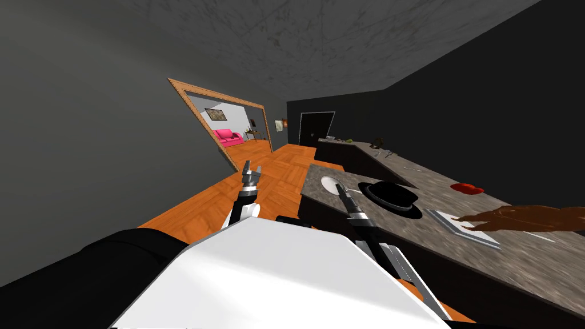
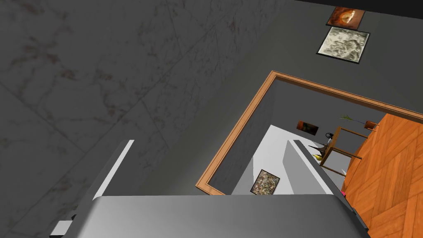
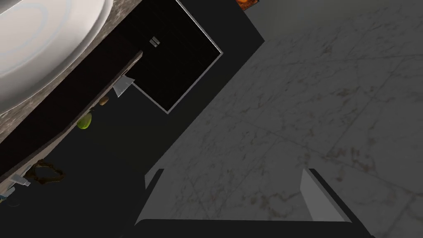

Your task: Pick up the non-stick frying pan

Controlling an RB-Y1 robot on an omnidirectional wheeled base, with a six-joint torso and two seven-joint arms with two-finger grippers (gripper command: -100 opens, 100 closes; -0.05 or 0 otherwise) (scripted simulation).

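One black hat (image 1: 392,197) is lying on the worktop (image 1: 514,251), near the right end effector (image 1: 341,188), which is hovering open-fingered beside a white plate (image 1: 328,183). The left end effector (image 1: 251,171), also open, is hanging over the floor (image 1: 194,208). The hat is probably soft, fairly light and not slick. It has no handle, so the brim is looking the likeliest hold.

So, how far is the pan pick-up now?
Done: I stand at the counter. In hand: right gripper, fingers open, reaches near the white plate, short of the black hat. Left gripper is open, idle. Remaining: grasp and lift the pan.
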